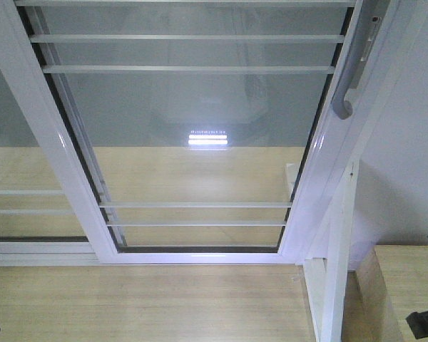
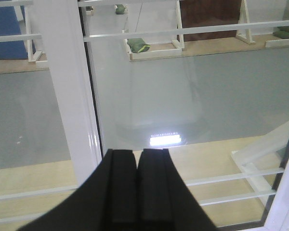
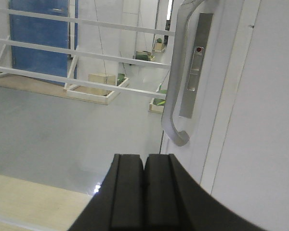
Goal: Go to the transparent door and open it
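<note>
While left end effector (image 2: 136,192), right end effector (image 3: 144,192) are closed, transparent door (image 1: 200,107) stands upright.

We see a pale wood-plank floor (image 1: 143,306) running up to the door (image 1: 200,142), whose white bottom rail sits along it. Past the glass the planks give way to grey floor (image 2: 207,96), where low white frames (image 2: 154,52) stand, one holding a green bag (image 2: 137,45).

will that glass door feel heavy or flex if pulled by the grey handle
Probably heavy and stiff: the door is a large glass pane in a white frame. It likely slides sideways, since it overlaps the neighbouring panel. The curved handle looks rigid but smooth, so the right hand may slip.
</note>
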Controlling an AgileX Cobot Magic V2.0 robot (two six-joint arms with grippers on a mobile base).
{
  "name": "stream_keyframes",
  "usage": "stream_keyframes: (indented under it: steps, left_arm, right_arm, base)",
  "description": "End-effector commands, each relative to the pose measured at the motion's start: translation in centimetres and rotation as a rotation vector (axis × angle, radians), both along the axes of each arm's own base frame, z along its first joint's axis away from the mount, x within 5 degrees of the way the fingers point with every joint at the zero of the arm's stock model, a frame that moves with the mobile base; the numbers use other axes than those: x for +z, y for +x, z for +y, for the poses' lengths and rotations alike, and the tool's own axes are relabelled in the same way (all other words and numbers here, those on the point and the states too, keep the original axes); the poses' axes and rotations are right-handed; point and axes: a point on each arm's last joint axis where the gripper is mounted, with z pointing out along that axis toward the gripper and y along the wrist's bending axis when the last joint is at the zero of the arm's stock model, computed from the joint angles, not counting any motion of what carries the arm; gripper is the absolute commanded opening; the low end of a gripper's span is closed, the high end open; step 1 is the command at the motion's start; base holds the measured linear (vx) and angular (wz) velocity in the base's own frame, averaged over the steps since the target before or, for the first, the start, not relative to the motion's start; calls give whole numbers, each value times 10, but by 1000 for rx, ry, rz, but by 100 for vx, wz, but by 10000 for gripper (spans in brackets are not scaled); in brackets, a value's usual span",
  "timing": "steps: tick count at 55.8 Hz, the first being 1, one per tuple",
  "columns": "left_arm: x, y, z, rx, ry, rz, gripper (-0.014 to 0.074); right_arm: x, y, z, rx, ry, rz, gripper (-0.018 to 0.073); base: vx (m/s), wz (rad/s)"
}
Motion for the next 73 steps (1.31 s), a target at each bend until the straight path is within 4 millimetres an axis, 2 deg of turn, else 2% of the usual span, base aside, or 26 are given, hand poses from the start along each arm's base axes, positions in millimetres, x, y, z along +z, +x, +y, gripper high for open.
stream_keyframes:
  steps: [1,23,73]
  left_arm:
    - [16,-1,0,-3,-23,-116,3]
    - [14,4,-1,-5,-18,-66,3]
    - [14,4,-1,-5,-17,-58,3]
  right_arm:
    - [7,-1,-1,-8,13,-94,-6]
    - [3,5,0,-7,-2,-12,-6]
    - [3,5,0,-7,-2,-12,-6]
  base:
    - [18,-6]
    - [2,-1]
    - [1,0]
